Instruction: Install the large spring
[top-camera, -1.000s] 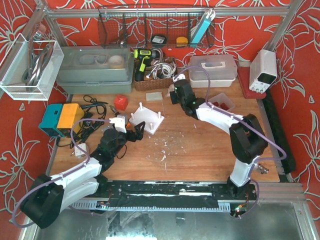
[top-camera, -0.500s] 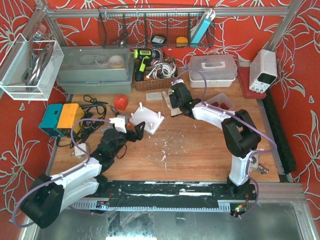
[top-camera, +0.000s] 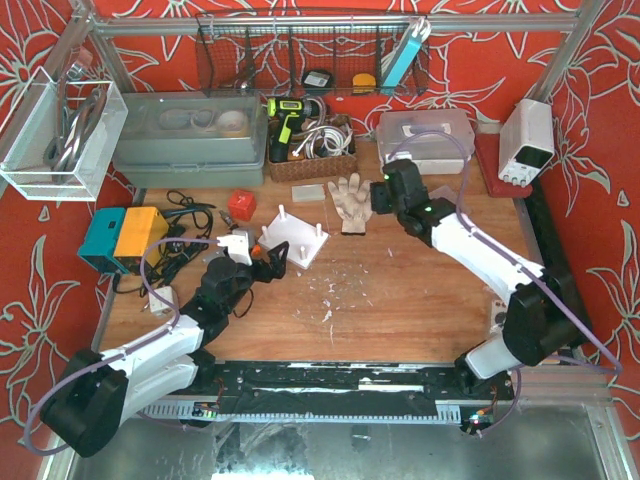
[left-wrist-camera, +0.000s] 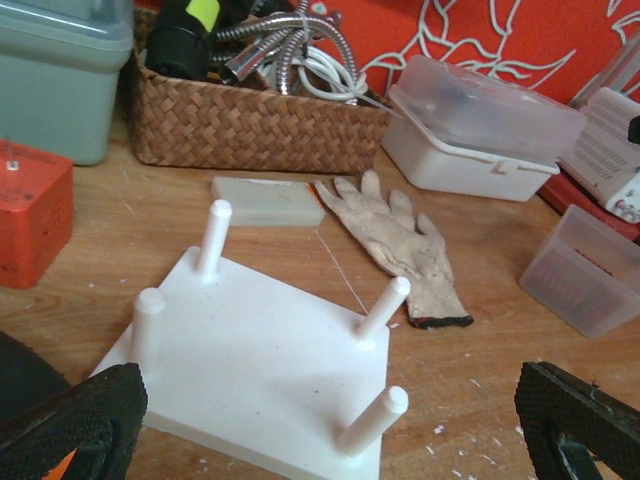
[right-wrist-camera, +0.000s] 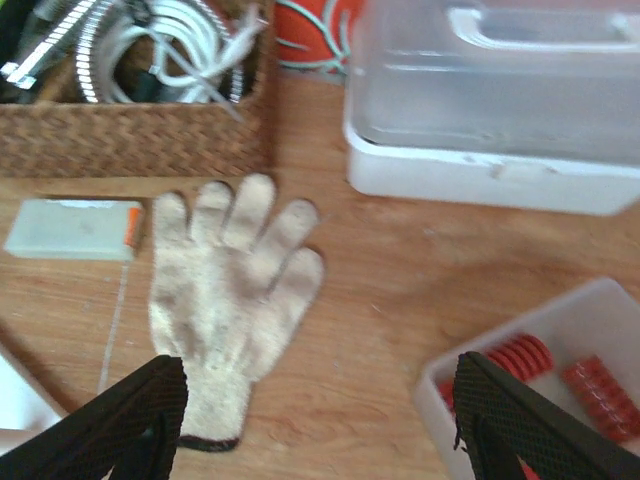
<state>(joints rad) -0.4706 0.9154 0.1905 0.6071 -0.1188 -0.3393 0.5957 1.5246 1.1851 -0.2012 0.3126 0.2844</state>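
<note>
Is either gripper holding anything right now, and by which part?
Nothing is held. The left gripper hangs open before the white peg plate; the right gripper hangs open above the glove, touching nothing.

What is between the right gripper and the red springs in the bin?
Nothing visible. The springs lie uncovered in the bin beside the open right gripper; the glove lies off to the other side.

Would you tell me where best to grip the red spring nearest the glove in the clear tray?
Probably across the coils of the red spring at mid-length, coming straight down: it lies on its side in the open-topped clear tray, whose walls block a sideways approach.
</note>
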